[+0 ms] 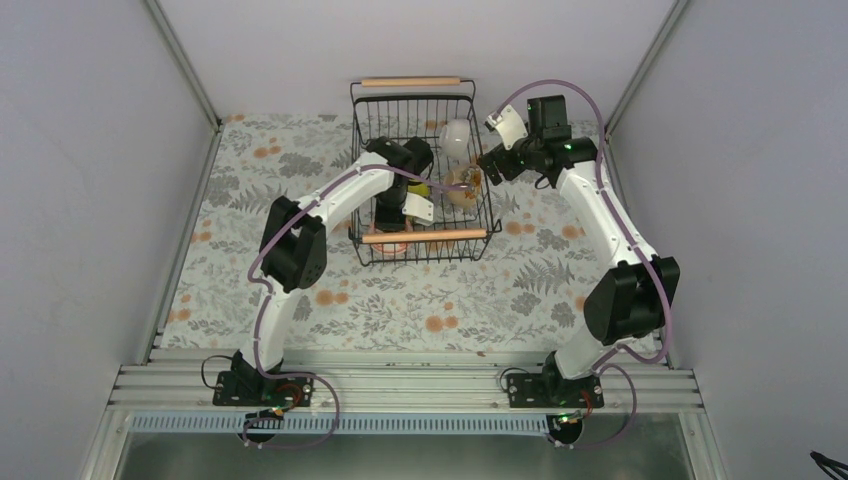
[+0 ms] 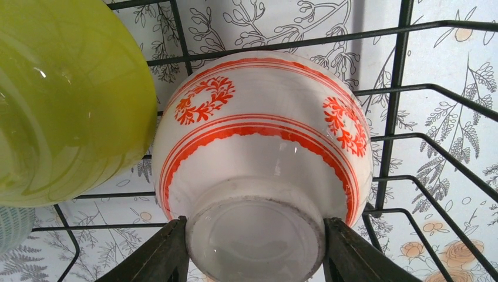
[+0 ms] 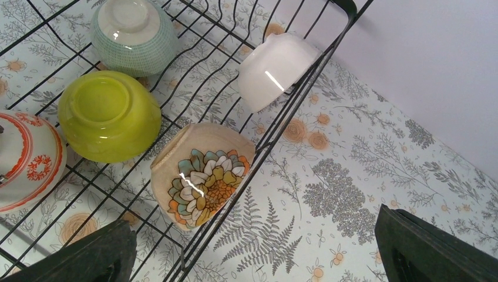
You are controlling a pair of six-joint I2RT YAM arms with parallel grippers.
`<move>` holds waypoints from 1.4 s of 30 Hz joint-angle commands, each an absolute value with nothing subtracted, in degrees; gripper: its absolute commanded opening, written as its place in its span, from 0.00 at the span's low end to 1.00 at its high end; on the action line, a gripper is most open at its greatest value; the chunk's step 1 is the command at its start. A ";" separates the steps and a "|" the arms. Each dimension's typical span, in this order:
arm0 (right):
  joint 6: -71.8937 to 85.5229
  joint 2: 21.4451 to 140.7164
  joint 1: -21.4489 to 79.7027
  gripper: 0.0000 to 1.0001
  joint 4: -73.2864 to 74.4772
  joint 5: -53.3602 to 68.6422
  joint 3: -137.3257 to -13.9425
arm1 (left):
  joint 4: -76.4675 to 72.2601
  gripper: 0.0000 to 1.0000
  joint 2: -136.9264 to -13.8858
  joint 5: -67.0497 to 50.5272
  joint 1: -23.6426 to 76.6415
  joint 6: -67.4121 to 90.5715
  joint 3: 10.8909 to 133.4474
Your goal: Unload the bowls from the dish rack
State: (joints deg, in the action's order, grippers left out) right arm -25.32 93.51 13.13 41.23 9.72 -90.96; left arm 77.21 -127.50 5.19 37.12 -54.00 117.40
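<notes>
The black wire dish rack with wooden handles stands at the back of the table. Several bowls lie upside down or tilted in it. My left gripper reaches into the rack, and its two fingers press on both sides of the foot ring of a white bowl with red bands. Beside that bowl is a yellow-green bowl. My right gripper hangs open over the rack's right rim, above a beige flowered bowl. A teal bowl and a plain white bowl lie farther back.
A floral cloth covers the table. Grey walls stand close on the left, right and back. The right arm's elbow hangs over the cloth to the right of the rack.
</notes>
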 commanded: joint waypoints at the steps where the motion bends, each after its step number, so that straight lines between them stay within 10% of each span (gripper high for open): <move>1: -26.19 93.23 13.62 1.00 40.96 8.69 -91.70 | 77.87 0.48 -126.67 3.74 37.27 -55.14 118.20; 14: -26.72 92.50 13.68 1.00 41.05 8.12 -91.00 | 77.87 0.25 -126.68 4.70 37.31 -53.97 119.87; 42: -25.70 90.31 13.63 1.00 40.17 8.65 -90.30 | 77.69 0.08 -123.08 9.36 36.30 -49.92 135.05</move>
